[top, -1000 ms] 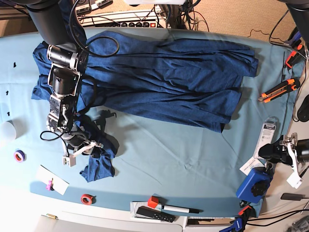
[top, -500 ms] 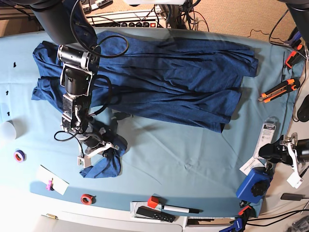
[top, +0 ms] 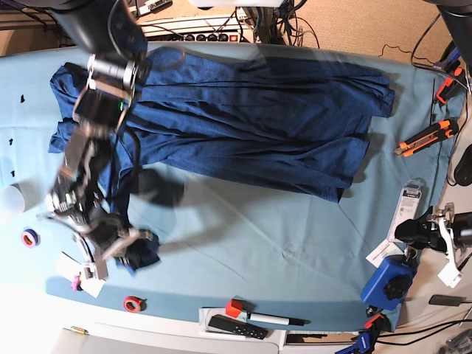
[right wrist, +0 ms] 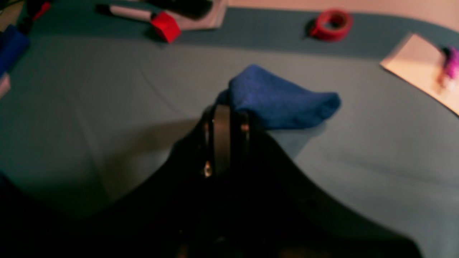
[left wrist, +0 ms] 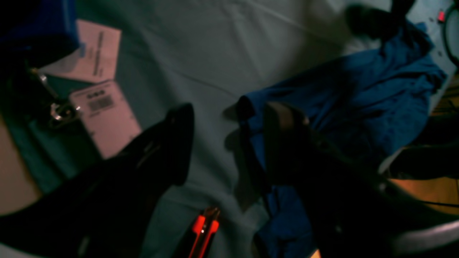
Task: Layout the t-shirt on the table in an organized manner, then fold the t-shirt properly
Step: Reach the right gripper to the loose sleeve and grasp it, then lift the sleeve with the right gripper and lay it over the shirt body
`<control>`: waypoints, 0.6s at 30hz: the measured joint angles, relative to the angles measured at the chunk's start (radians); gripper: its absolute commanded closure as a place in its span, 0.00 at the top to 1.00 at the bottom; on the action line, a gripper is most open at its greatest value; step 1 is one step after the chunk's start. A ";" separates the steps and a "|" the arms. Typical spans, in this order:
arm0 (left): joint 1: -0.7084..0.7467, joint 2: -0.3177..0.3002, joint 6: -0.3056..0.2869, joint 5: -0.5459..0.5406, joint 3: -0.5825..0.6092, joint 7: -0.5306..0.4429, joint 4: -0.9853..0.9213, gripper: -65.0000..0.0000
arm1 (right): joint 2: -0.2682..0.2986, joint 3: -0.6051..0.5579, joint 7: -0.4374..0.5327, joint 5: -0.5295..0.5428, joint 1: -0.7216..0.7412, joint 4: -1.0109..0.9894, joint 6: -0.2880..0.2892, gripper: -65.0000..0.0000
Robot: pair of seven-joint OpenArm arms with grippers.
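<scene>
Shirt [top: 251, 122] lies spread and wrinkled across the far half of the counter [top: 243, 243], long axis running side to side, one end bunched at the base view's left. A loose corner of it hangs out toward the near edge, pinched in the right claw [top: 122, 247]. Right wrist view: both jaws pressed together with a blue fold [right wrist: 279, 102] sticking out past the tips, cloth lifted well above the teal cover. Right arm is motion-blurred in the base view.

Left claw [left wrist: 226, 143] sits at the counter's other end, jaws apart, nothing between them; shirt edge [left wrist: 340, 104] just beyond the one jaw, not touched. An orange cutter [top: 426, 137] lies near that shirt end. Red tape roll [top: 133, 303], a black-capped marker [top: 265, 317] and a white card [top: 81, 276] lie along the near edge, apart from the shirt.
</scene>
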 measured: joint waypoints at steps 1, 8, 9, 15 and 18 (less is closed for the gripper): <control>0.000 0.000 0.000 0.000 0.000 0.000 0.000 0.48 | 0.000 0.000 -0.043 0.001 -0.029 0.069 0.000 0.00; 0.000 0.000 0.000 -0.001 0.000 -0.011 0.000 0.48 | 0.003 -0.001 -0.188 0.060 -0.264 0.494 -0.001 0.00; 0.000 0.000 0.000 -0.002 0.000 -0.011 0.001 0.48 | 0.003 -0.001 -0.212 0.090 -0.307 0.546 -0.001 0.00; 0.000 0.000 0.000 0.000 0.000 -0.019 0.000 0.48 | -0.002 -0.003 -0.232 0.217 -0.528 0.797 0.001 0.00; 0.000 0.001 0.000 0.000 0.000 -0.018 0.000 0.48 | -0.002 -0.002 -0.241 0.291 -0.614 0.840 0.001 0.00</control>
